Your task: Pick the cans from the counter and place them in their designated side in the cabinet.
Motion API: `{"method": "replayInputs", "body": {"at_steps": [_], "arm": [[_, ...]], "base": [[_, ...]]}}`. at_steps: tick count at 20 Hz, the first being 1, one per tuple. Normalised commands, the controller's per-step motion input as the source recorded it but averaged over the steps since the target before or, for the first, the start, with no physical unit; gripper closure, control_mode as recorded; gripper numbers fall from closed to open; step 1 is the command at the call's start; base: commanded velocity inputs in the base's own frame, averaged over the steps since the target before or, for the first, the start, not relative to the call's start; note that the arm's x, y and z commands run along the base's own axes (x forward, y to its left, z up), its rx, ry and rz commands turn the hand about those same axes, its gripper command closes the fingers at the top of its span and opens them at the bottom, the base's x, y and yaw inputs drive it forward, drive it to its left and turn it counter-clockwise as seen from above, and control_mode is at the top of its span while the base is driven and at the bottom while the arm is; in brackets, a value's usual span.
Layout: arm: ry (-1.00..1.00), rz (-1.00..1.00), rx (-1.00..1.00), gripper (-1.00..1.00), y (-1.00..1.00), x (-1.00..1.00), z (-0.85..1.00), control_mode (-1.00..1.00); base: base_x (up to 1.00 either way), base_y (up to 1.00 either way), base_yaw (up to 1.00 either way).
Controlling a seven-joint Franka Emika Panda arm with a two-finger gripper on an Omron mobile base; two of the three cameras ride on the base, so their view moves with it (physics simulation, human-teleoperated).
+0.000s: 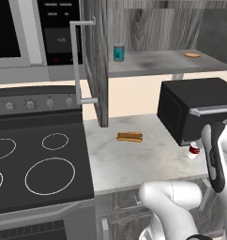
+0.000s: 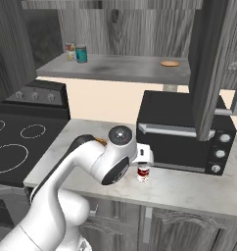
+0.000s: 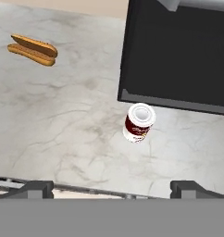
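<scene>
A red can with a white band (image 3: 139, 122) stands upright on the marbled counter (image 3: 63, 115), just in front of the black oven (image 3: 178, 51). My gripper (image 3: 115, 190) hovers above it, open, with nothing between the fingertips (image 3: 37, 189); the can lies ahead of them and slightly right of centre. The same red can (image 1: 194, 151) (image 2: 143, 172) sits beside my arm in both base views. On the cabinet shelf (image 1: 153, 63) stands a teal can (image 1: 118, 52) (image 2: 81, 53), with another reddish can (image 2: 70, 51) right beside it.
A hot dog in a bun (image 1: 129, 137) (image 3: 33, 49) lies on the counter left of the oven (image 1: 195, 110). The cabinet door (image 1: 97, 61) stands open with its bar handle (image 1: 77, 61). A flat tan item (image 2: 170, 63) rests on the shelf. The black stovetop (image 1: 40, 164) is at the left.
</scene>
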Motion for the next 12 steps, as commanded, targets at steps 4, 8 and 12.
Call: {"method": "replayInputs", "body": {"at_steps": [4, 8, 12], "arm": [[0.00, 0.00, -0.01, -1.00, -0.08, 0.08, -0.10, -1.00], [0.00, 0.00, -0.03, -1.00, -0.03, 0.10, -0.07, -1.00], [0.00, 0.00, -0.03, -1.00, -0.01, 0.13, -0.06, -1.00]], "base": [[0.00, 0.00, 0.00], [0.00, 0.00, 0.00], [0.00, 0.00, 0.00]]}}
